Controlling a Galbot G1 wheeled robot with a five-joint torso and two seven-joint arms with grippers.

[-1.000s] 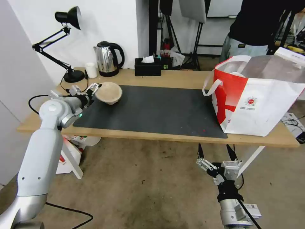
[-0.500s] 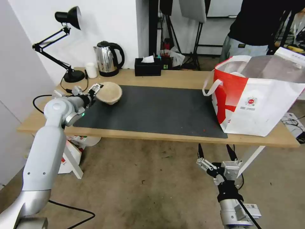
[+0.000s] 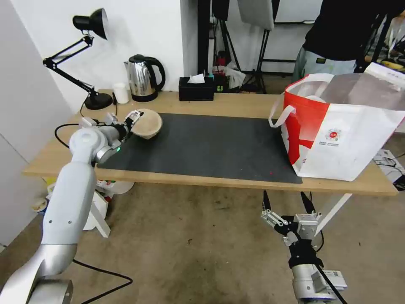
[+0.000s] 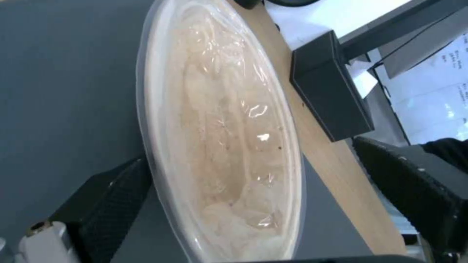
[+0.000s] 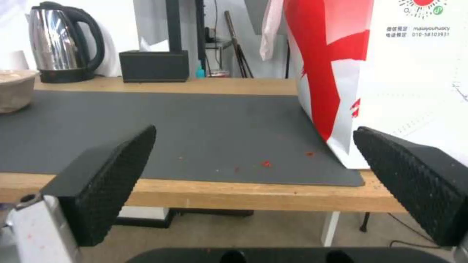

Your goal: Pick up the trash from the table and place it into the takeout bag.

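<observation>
Head view: beige paper-pulp bowl (image 3: 145,123) on the far left of the dark mat (image 3: 211,145) on the table (image 3: 236,105), left claw (image 3: 131,119) at its rim; takeout bag (image 3: 341,126) well apart on the right; right claw (image 3: 284,226) parked low before the table. Left wrist view: fingers (image 4: 114,193) spread wide around the bowl, not closed on it, one just beside the rim. Right wrist view: pads (image 5: 105,171) wide apart, holding nothing. Step in hand, seemingly: grasping the bowl. Next: closing on the rim, lifting, carrying right to the bag.
</observation>
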